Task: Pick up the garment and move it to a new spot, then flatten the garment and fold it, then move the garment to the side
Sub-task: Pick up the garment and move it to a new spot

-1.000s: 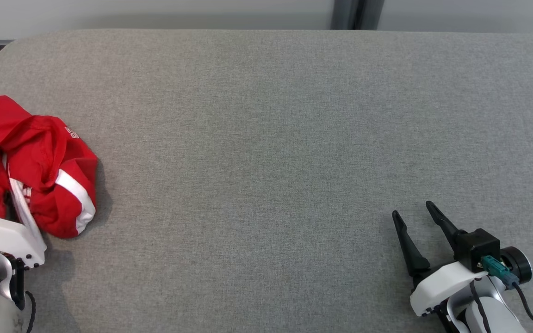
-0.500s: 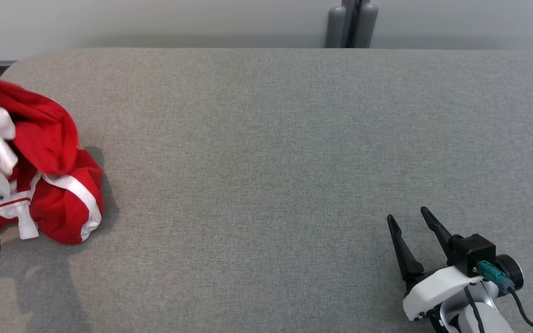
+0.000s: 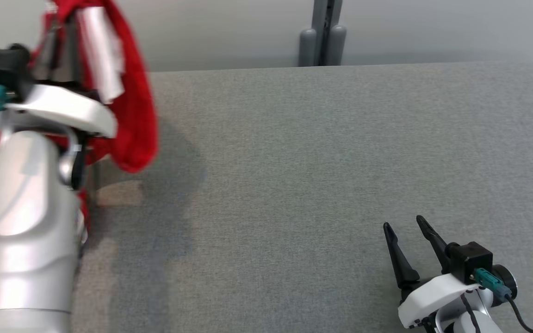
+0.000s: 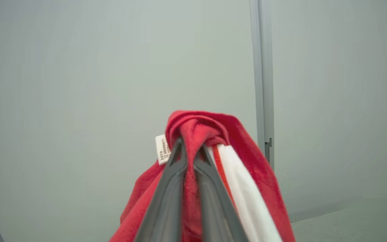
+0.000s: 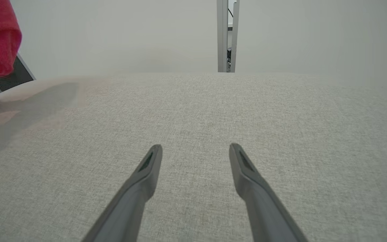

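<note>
Our left end effector (image 4: 190, 149) is pinched tight on a bunched fold of the red garment (image 4: 254, 168), just beside its white care tag (image 4: 161, 149). The garment hangs below the fingertips with its long axis roughly vertical. A red corner seems to lie low near the table (image 3: 317, 162). Our right end effector (image 3: 403, 223) sits low over the table, fingers spread and holding nothing, with the cloth well apart on its left. We judge the left arm the carrier. The bare table lies to its right, between the two end effectors.
</note>
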`<state>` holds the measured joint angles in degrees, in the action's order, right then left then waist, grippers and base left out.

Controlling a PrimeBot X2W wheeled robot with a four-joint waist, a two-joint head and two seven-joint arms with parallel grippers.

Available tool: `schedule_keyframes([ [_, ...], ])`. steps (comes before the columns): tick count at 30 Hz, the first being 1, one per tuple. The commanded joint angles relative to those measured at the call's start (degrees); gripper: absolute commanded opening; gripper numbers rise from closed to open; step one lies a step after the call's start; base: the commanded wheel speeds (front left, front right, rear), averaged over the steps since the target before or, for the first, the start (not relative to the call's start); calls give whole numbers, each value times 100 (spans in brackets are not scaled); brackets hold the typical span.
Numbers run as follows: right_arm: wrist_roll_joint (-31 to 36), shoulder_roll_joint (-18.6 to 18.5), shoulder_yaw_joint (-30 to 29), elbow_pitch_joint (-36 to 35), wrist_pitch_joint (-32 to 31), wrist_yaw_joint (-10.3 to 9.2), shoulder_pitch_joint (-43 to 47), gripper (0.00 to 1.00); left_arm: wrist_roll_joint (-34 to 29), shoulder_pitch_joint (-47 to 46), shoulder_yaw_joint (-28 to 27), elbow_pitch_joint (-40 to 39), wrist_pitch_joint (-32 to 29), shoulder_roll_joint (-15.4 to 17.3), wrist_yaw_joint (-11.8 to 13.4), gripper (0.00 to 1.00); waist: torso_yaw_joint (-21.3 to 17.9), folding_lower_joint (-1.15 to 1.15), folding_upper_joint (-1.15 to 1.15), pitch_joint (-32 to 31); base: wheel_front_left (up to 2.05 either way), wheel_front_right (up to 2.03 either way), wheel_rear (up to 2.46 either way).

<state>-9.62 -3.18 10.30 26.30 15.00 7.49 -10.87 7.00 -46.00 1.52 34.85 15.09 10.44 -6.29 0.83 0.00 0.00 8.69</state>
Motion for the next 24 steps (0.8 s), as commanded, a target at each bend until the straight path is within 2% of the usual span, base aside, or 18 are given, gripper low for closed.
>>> schedule_keyframes([
  [1,-17,-5,19,-9,27,1,64,100,63,-19,189,-115,10,-246,-38,0,-119,0,0,-47,0,0,0],
  [4,-33,1,30,12,28,1,78,100,181,96,547,-254,10,-535,-68,0,-264,0,0,-111,0,0,0],
  [7,-54,6,50,23,27,1,84,100,381,174,771,-370,10,-665,-90,0,-375,0,0,-146,0,0,0],
  [11,-48,10,19,-35,28,1,94,100,868,411,1437,-669,11,-738,-110,0,-576,0,0,-188,0,0,0],
  [16,-70,14,61,-23,28,1,136,100,1632,911,2339,-974,11,-736,281,0,-781,0,0,-219,0,0,0],
  [20,-91,14,52,-27,28,1,141,100,1900,1327,2707,-1053,11,-740,632,0,-874,0,0,-204,0,0,0],
  [21,-95,15,33,-30,28,1,149,100,1876,1441,2769,-1022,11,-740,703,8,-877,0,0,-201,0,0,0],
  [23,-107,15,-12,-40,28,1,164,100,1839,1656,2816,-909,11,-731,797,100,-864,0,0,-200,0,0,0],
  [24,-107,15,-37,-46,27,1,176,100,1777,1736,2777,-866,11,-732,831,100,-849,0,0,-206,0,0,0],
])
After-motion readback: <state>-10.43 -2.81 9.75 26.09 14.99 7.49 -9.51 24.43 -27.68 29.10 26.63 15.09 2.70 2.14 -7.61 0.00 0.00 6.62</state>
